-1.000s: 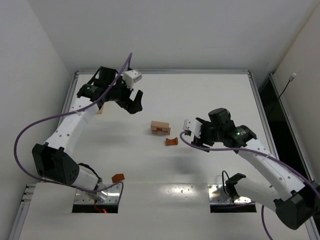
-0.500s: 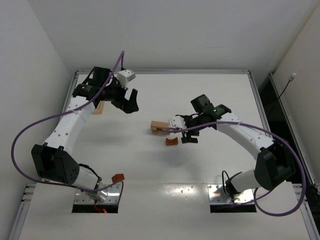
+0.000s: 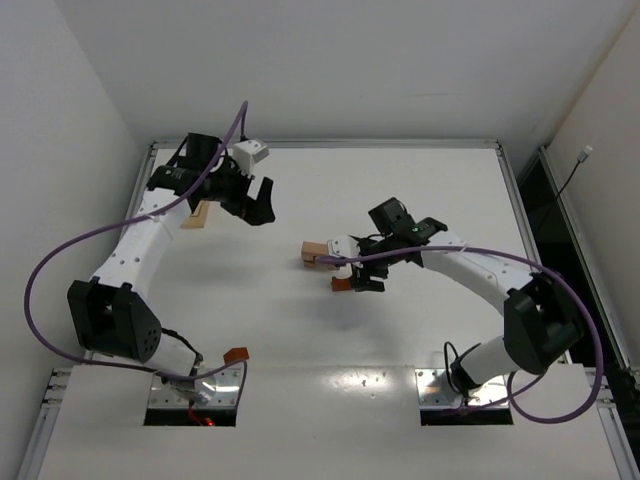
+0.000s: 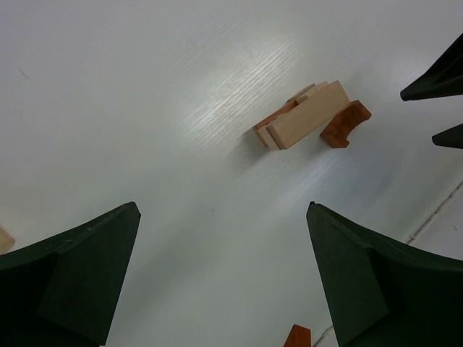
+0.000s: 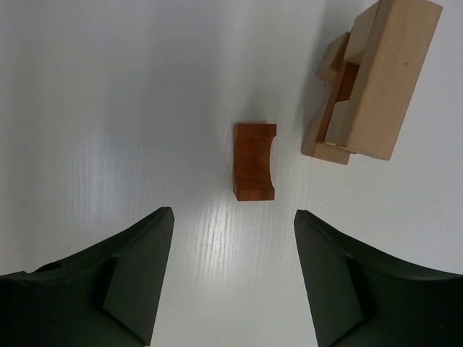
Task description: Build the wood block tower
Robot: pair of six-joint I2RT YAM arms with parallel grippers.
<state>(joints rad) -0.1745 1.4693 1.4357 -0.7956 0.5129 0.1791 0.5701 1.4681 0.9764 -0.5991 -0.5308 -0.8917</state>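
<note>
While the right gripper (image 5: 233, 215) hangs empty, fingers apart, the reddish arched block (image 5: 254, 160) lies just ahead between them, the pale stack (image 5: 376, 79) ahead-right; the left gripper (image 4: 223, 208) gapes wide, stack well ahead

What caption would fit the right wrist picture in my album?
Open right jaws hover above a reddish arch block, beside a pale stack, on a white table.

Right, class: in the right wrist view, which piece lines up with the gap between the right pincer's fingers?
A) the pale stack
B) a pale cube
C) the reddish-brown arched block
C: the reddish-brown arched block sits centred ahead of the right pincer; the pale stack lies aside.
</note>
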